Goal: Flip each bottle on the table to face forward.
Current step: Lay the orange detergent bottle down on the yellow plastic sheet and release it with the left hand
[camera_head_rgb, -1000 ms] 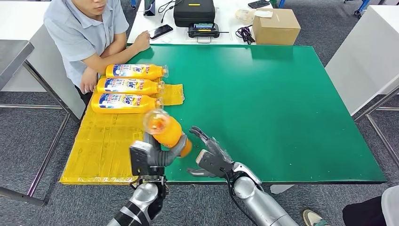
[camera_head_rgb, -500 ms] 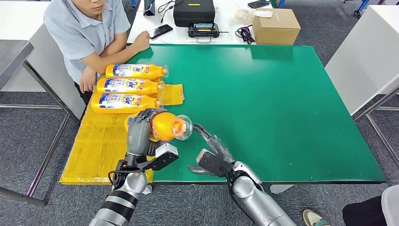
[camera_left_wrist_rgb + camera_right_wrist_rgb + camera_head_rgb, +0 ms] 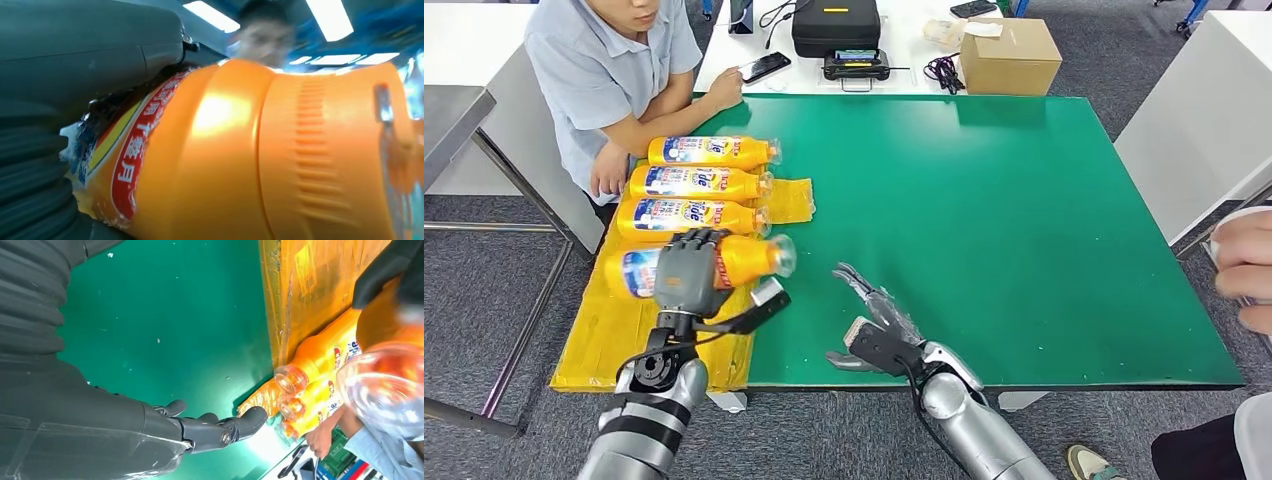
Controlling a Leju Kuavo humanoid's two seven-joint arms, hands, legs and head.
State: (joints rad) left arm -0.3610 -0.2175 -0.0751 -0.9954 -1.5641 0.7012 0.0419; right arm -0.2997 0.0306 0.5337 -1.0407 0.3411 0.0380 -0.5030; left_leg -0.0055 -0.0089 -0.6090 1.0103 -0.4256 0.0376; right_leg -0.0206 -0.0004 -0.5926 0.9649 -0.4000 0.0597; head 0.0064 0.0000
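I'm holding the 4th bottle [image 3: 714,263] in my left hand [image 3: 686,272], sideways over the yellow sheet [image 3: 639,325], just below the 3 label-up bottles [image 3: 694,184]. Next, in my judgement: lowering it label-up beside the row, then letting go. Right hand [image 3: 871,325] is hovering over the desk [image 3: 1024,250], fingers apart, holding nothing. Left wrist view is showing red label print up close; head view isn't resolving it.

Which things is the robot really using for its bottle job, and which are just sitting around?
For the job: held bottle, in the left hand; three bottles lying in a row; yellow mat; green table.

Just lying about: cardboard box, black case, phone, cables.
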